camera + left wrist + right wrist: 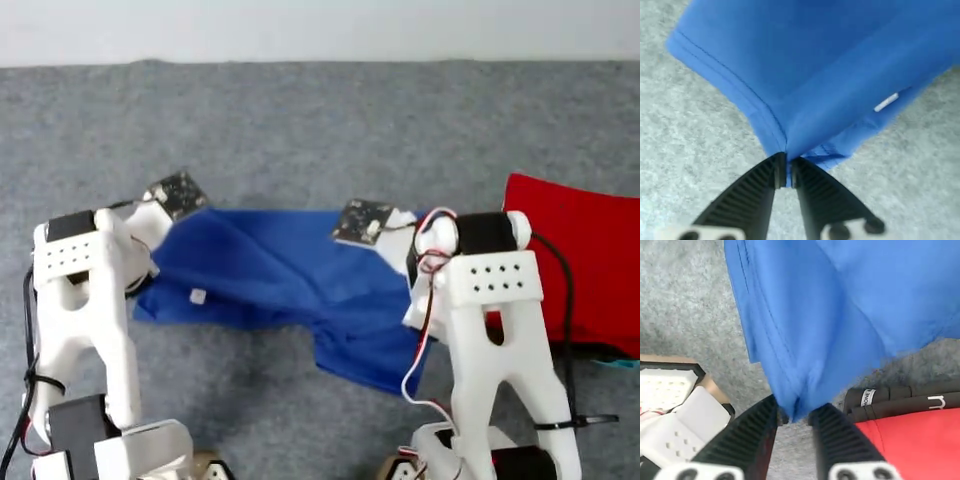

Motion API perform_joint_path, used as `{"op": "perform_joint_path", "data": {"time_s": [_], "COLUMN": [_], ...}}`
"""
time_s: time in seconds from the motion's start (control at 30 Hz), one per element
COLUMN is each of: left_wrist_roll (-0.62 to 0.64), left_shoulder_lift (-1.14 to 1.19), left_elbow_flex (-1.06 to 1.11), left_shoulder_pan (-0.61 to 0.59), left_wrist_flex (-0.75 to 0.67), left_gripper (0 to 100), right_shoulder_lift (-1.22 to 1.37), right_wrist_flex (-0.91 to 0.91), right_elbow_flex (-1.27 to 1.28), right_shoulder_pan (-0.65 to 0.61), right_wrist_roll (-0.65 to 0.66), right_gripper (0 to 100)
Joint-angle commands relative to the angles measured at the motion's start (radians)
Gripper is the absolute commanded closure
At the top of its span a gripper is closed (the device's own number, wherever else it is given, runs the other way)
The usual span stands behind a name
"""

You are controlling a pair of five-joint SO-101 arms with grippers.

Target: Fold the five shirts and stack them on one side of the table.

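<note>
**Blue shirt held between both grippers, stretched across the tabletop**

The blue shirt runs with its long axis from left to right across the grey tabletop, spanning the gap between the two arms. Its far edge is fairly straight. A loose part of the cloth trails toward the near edge, right of centre. A small white tag shows near the left end.

The left gripper is closed on a hemmed corner of the shirt. Its jaws are almost together, with the fabric edge pinched between the tips, and the cloth fans out away from them.

The right gripper clamps a bunched fold at the shirt's other end. Its jaws stand a little wider around the thicker cloth, which spreads away from the tips.

A red shirt lies flat to the right of the blue one, beside the right arm. In the right wrist view it rests against dark folded garments.
</note>
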Motion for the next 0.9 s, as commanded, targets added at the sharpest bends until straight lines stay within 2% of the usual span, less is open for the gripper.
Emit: {"op": "perform_joint_path", "data": {"time_s": [0.0,0.2,0.33,0.43,0.6,0.87], "left_wrist_roll": [-0.009,0.040,0.049,0.173,0.470,0.632], "left_shoulder_lift": [-0.072,-0.224,-0.321,-0.353,-0.288,-0.012], "left_elbow_flex": [-0.079,-0.119,-0.117,-0.113,-0.113,-0.117], "left_shoulder_pan": [-0.014,-0.051,-0.054,-0.049,-0.012,0.132], "left_wrist_flex": [0.071,0.081,0.081,0.017,-0.120,-0.170], "left_gripper": [93,88,87,88,97,99], "right_shoulder_lift": [-0.038,-0.038,-0.019,0.021,0.173,0.492], "right_wrist_flex": [0.044,0.041,-0.004,-0.145,-0.426,-0.727], "right_elbow_flex": [-0.006,-0.043,-0.135,-0.161,-0.163,-0.164], "right_shoulder_pan": [-0.012,-0.013,-0.012,-0.012,-0.018,-0.018], "right_wrist_roll": [-0.017,-0.018,-0.021,-0.089,-0.193,-0.269], "right_gripper": [87.5,83.8,83.6,85.0,99.5,98.8]}}
